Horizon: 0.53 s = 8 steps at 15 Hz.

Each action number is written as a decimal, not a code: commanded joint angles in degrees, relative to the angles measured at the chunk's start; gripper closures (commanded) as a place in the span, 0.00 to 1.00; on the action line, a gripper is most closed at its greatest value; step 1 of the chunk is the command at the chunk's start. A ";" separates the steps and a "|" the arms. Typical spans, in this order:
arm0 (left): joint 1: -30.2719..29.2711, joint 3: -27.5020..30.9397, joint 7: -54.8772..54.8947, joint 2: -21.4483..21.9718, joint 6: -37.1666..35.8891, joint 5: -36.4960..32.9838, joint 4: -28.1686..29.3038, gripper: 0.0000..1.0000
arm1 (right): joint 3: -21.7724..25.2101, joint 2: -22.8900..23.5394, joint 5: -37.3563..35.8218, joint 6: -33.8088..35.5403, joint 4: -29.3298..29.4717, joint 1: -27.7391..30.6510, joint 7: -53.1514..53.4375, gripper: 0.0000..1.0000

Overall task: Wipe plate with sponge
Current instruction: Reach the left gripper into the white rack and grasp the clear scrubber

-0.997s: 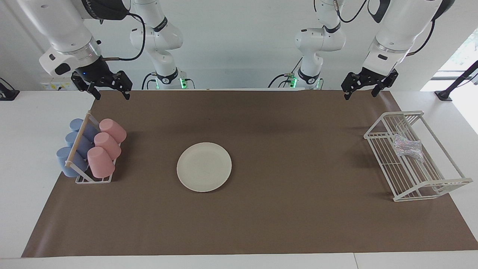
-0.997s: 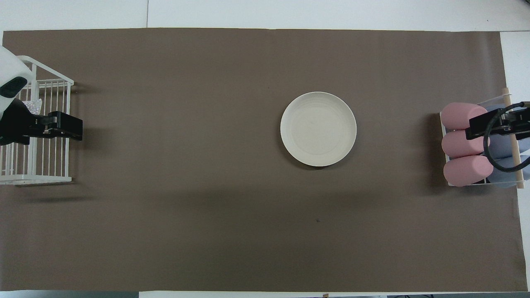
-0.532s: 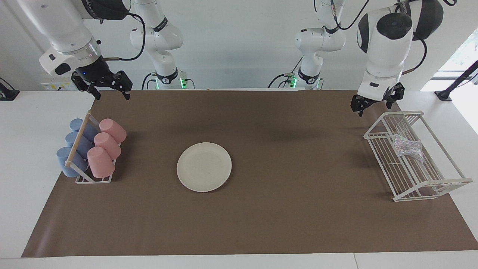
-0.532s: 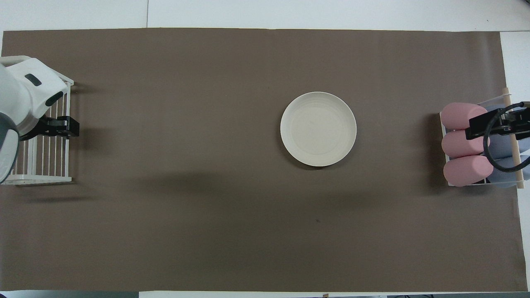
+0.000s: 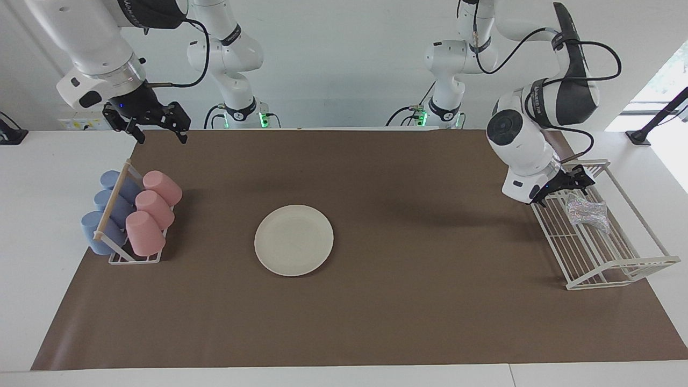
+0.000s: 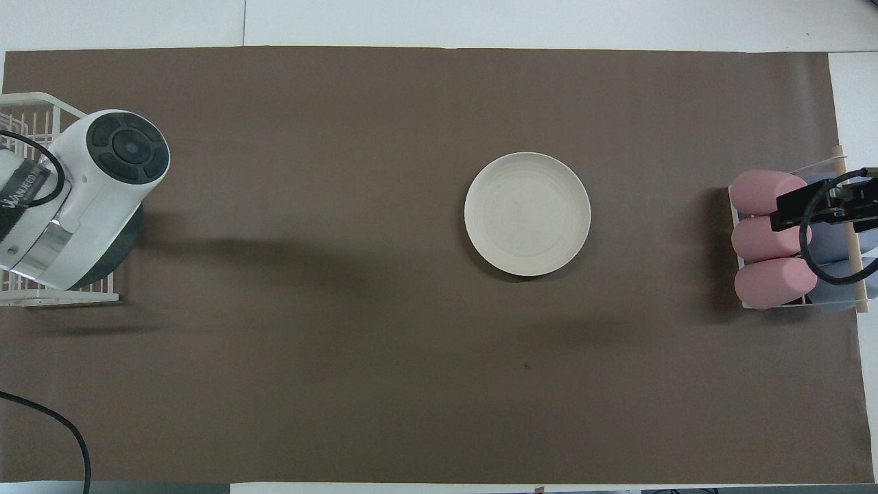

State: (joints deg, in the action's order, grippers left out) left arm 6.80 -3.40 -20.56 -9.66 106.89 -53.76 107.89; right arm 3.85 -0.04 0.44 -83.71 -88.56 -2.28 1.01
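Two arms stand at the near edge of the worktop [image 5: 54,226], which is covered by a brown mat [image 5: 408,322].

The right gripper [image 5: 161,137] hangs idle above the near corner of the mat at the right arm's end. Its fingers are spread apart and hold nothing. From overhead it shows over the cups [image 6: 809,213].

The left arm is bent low, and the left gripper [image 5: 572,185] is down at the near end of a white wire rack [image 5: 623,266]. Its fingers are released and empty. From overhead the arm's white wrist covers the gripper and most of the rack [image 6: 62,296].

The sponge [image 5: 587,210] lies inside the rack, in the part nearer to the robots, just beside the left gripper. I cannot tell whether a finger touches it.

At the right arm's end, a small cup holder [image 5: 134,259] with a wooden bar carries three pink cups [image 5: 155,209] and three blue cups [image 5: 110,207], all lying tilted.

The plate [image 5: 294,240] sits flat and bare on the mat between the two racks, closer to the cup holder and well apart from the sponge. From overhead it lies near the middle of the mat [image 6: 527,214].
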 commanded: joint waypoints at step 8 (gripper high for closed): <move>-2.49 0.06 -6.95 -2.47 2.44 -9.87 2.85 0.12 | -2.36 -0.31 -0.70 0.83 0.49 0.17 3.12 0.00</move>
State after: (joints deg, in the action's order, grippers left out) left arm 4.83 -3.09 -26.40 -12.56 108.21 -62.31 110.04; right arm 1.77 -0.14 0.44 -83.71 -88.54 -2.39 3.30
